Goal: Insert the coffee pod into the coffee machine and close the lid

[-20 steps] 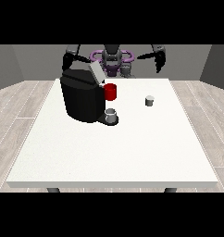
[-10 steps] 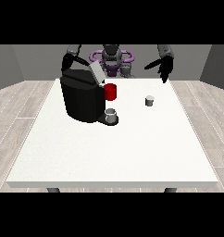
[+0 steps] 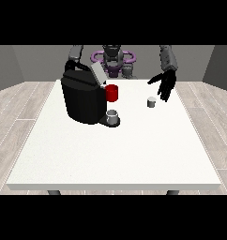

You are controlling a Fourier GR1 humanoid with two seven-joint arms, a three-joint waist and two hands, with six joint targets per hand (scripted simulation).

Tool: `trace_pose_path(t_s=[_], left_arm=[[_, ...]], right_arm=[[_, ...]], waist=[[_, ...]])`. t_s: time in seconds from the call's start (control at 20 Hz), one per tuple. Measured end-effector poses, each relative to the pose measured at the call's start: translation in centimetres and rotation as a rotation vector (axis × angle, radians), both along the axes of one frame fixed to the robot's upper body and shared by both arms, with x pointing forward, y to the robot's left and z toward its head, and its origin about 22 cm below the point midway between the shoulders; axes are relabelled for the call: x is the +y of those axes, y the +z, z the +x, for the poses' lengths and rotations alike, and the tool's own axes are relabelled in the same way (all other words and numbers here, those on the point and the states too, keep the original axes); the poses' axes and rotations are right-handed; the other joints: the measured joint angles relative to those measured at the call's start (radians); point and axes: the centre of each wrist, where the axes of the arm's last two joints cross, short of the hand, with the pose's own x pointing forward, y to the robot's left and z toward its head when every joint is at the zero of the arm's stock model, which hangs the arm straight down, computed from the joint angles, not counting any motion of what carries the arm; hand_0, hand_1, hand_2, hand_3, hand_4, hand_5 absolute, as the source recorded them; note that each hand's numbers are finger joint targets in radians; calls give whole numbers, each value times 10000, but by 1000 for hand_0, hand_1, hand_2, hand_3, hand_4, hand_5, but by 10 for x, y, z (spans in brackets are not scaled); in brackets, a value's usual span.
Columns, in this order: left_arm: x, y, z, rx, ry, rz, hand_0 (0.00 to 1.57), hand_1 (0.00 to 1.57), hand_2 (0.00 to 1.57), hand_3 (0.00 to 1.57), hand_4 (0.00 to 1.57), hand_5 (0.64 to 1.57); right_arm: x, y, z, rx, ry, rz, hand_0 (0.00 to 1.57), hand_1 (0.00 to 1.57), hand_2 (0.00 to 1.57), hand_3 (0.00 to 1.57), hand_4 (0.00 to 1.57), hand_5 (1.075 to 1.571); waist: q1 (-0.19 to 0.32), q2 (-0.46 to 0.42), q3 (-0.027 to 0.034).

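Note:
A small grey coffee pod [image 3: 152,101] stands on the white table [image 3: 115,150], right of centre near the far side. The hand at the view's right [image 3: 165,83] hangs open just above and to the right of the pod, fingers spread and pointing down, not touching it. A black coffee machine [image 3: 84,97] stands at the left with its grey lid [image 3: 97,73] raised and tilted. A red part [image 3: 112,93] shows on its front, with a grey cup [image 3: 112,116] on its base below. The hand at the view's left [image 3: 70,65] is mostly hidden behind the machine.
The robot's torso [image 3: 113,61] stands beyond the table's far edge. Bare table stretches from the machine to the near edge. Wooden floor surrounds the table.
The hand at the view's right has come down and forward over the table towards the pod. The pod and machine have not moved; the other hand has sunk slightly lower behind the machine.

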Motion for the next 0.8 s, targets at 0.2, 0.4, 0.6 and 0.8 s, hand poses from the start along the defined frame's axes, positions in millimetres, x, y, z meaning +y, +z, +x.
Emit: trace_pose_path(t_s=[0.2, 0.4, 0.6, 0.8], left_arm=[[-3, -5, 9, 144, -76, 605, 0, 0, 0, 0, 0, 1571], [-8, -12, 17, 90, -122, 1166, 488, 488, 724, 486, 0, 1571], [-21, -15, 28, -301, -100, 1643, 839, 839, 918, 756, 298, 1571], [-27, -20, 32, -846, -250, 2397, 1038, 1038, 1105, 908, 462, 1571]], right_arm=[[10, -3, 4, 77, 77, 131, 0, 0, 0, 0, 0, 1571], [6, -5, 14, 242, 20, 61, 0, 0, 0, 0, 0, 1571], [7, -8, 21, 414, 43, -10, 0, 0, 0, 0, 0, 1571], [6, -14, 22, 517, 110, -58, 0, 0, 0, 0, 0, 1571]], waist=[[93, 239, 2], [223, 270, 1], [265, 273, 1], [227, 312, 2]])
